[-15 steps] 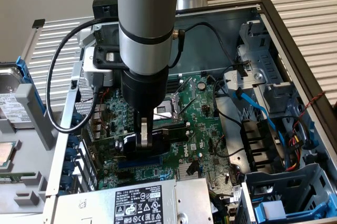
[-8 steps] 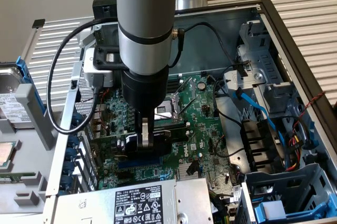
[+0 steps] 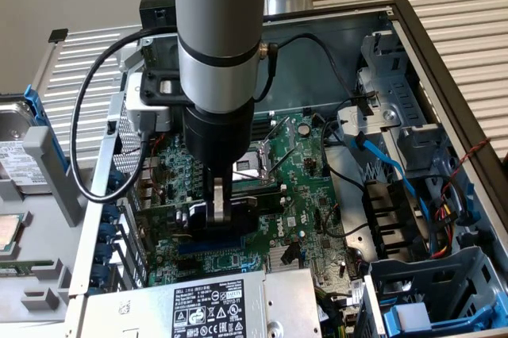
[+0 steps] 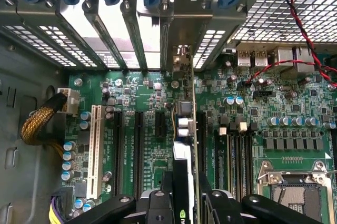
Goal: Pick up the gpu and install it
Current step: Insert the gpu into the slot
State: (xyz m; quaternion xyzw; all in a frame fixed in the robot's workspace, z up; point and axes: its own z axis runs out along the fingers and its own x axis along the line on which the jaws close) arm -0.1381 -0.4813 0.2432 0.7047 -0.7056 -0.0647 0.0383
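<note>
GPU (image 4: 182,153) clamped edge-on in half-closed hand (image 4: 184,203), centre frame, seemingly over slot (image 4: 202,145); keep it vertical, press evenly.

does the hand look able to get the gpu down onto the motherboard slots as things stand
Probably yes: the hand holds the gpu edge-on just above the motherboard, and no cable crosses the black slots beneath it.

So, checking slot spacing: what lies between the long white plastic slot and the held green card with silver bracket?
Wrist view: two long empty black slots, then one short black slot nearest the gpu.
</note>
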